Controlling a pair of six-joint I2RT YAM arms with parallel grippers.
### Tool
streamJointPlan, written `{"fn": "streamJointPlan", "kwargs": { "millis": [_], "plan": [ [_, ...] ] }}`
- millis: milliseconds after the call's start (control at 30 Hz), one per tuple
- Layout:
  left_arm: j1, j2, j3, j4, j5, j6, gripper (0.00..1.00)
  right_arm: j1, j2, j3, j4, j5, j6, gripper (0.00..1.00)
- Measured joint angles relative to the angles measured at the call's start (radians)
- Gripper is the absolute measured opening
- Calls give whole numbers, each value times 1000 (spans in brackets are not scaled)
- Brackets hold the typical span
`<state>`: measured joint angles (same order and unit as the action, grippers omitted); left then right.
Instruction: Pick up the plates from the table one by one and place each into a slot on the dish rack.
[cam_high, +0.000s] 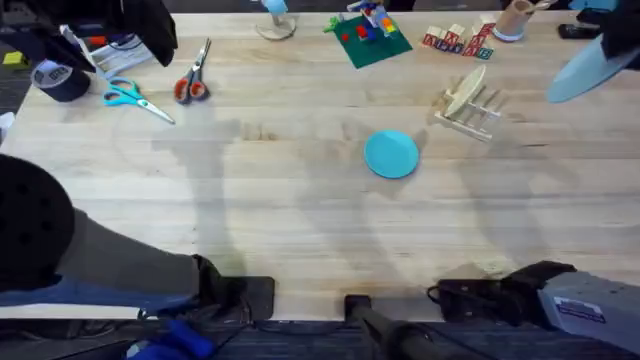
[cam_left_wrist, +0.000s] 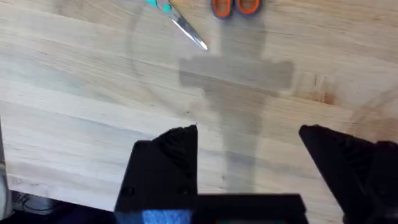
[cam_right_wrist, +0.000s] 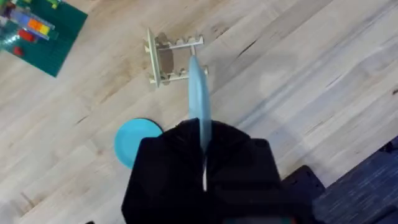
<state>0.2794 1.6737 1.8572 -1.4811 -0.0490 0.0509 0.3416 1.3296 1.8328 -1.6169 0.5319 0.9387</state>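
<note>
Overhead: your teal plate (cam_high: 391, 154) lay flat mid-frame on the worktop (cam_high: 280, 220); the dish rack (cam_high: 468, 104) stood at upper right, a cream plate (cam_high: 463, 91) in its slots. The pale blue plate (cam_high: 590, 68) hung at the right edge, lifted.
Left wrist: your left claw (cam_left_wrist: 249, 171) was spread over bare wood, idle, scissors (cam_left_wrist: 186, 18) at top.
Right wrist: your right claw (cam_right_wrist: 203, 165) pinched the pale blue plate (cam_right_wrist: 198, 93) edge-on, likely so it could slide between the pegs of the dish rack (cam_right_wrist: 171, 59) at upper centre.

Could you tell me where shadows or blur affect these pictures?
Overhead: the pale blue plate held high at the right edge looks blurred, and faint arm shadows cross the table. Left wrist: a soft gripper-shaped shadow falls on the wood ahead of the open left gripper. Right wrist: the plate shows edge-on.
</note>
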Motion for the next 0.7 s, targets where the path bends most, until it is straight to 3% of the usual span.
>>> {"fn": "streamJointPlan", "kwargs": {
  "millis": [367, 700],
  "plan": [
    [0, 0, 0, 0, 0, 0, 993, -11, 0, 0, 0, 7, -32, 31],
    [0, 0, 0, 0, 0, 0, 994, -162, 10, 0, 33, 3, -175, 31]
  ]
}}
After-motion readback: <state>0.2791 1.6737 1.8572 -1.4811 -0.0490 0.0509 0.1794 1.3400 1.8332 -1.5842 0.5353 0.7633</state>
